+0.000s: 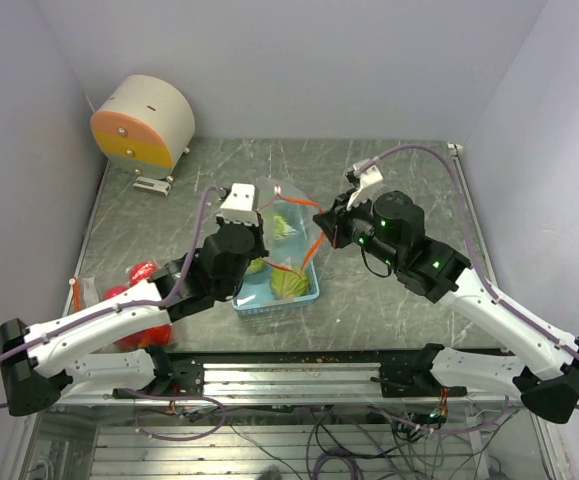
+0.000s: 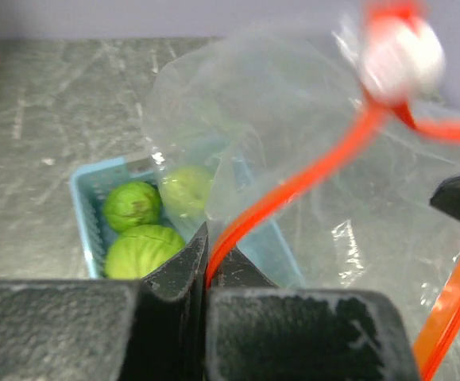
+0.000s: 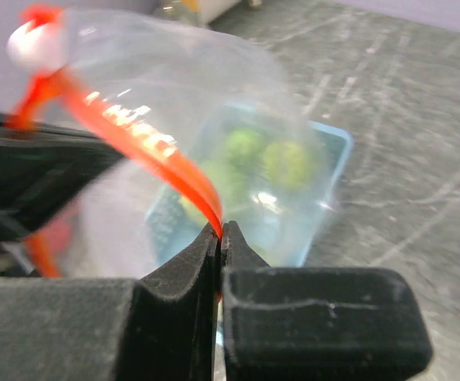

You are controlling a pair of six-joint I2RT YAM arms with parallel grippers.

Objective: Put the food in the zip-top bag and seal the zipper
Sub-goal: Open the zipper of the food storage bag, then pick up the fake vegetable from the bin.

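Top view: zip-top bag [image 1: 281, 205] hangs over the far end of the blue basket [image 1: 309, 293], stretched btwn both arms. Green cabbages [image 1: 288, 284] lie in the basket; red fruits [image 1: 121, 296] sit well left of it.

Left wrist: left gripper [image 2: 206, 254] is clenched on the zipper [image 2: 293, 186], above the basket's near corner. Film looks thin, crinkly, v. light and prob. slippery. The stiffer strip is the place to pinch; cabbages look smooth, round, likely to roll.

Right wrist: right gripper [image 3: 220, 238] is clamped on the zipper too, over the basket. Pale marks on the strip are too blurred to read; no other labels.
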